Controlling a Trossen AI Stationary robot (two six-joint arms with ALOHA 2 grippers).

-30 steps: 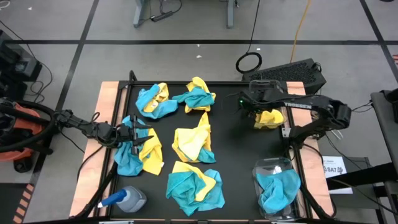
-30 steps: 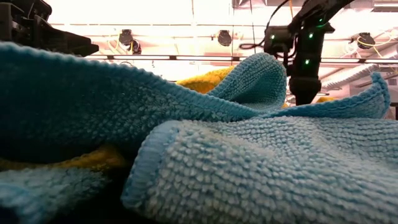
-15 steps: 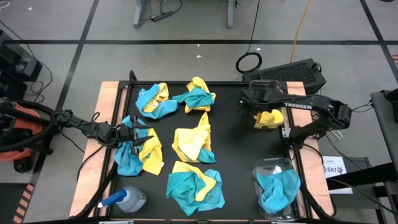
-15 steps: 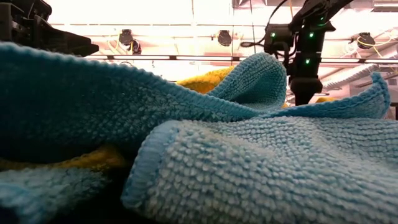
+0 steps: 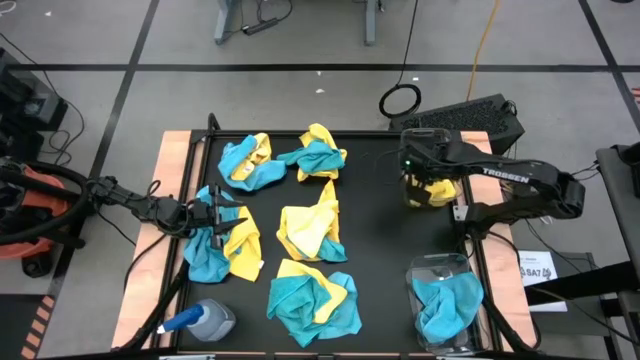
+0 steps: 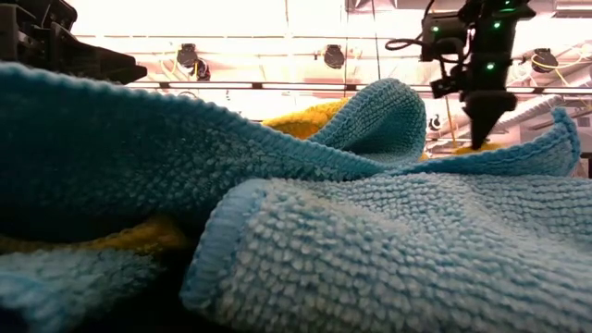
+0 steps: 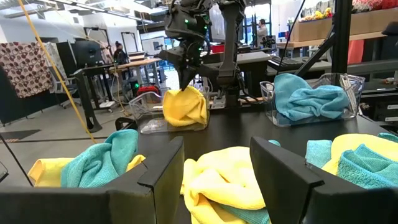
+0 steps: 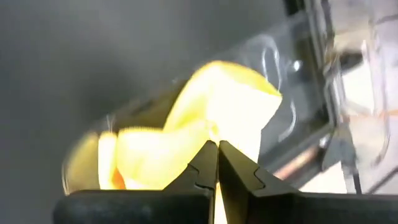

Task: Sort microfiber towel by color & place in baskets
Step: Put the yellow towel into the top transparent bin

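From above, a yellow towel [image 5: 432, 190] sits bunched in the far bin [image 5: 452, 203], under the right gripper [image 5: 416, 172]. The near bin [image 5: 428, 272] holds a teal towel [image 5: 446, 303].

Left wrist: the left gripper [image 7: 214, 163] gapes over a yellow cloth [image 7: 225, 180].

Right wrist: fingers [image 8: 204, 163] pressed together, above the yellow towel.

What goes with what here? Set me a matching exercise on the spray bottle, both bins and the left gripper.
Things:
1. spray bottle
2. bin under the right gripper
3. other bin
4. left gripper

States:
A. holds teal towels
B. open, at a yellow-and-teal heap
C. holds a yellow towel
D. lies at a table corner on the left arm's side

Pairs: 1-D, 2-C, 3-A, 4-B
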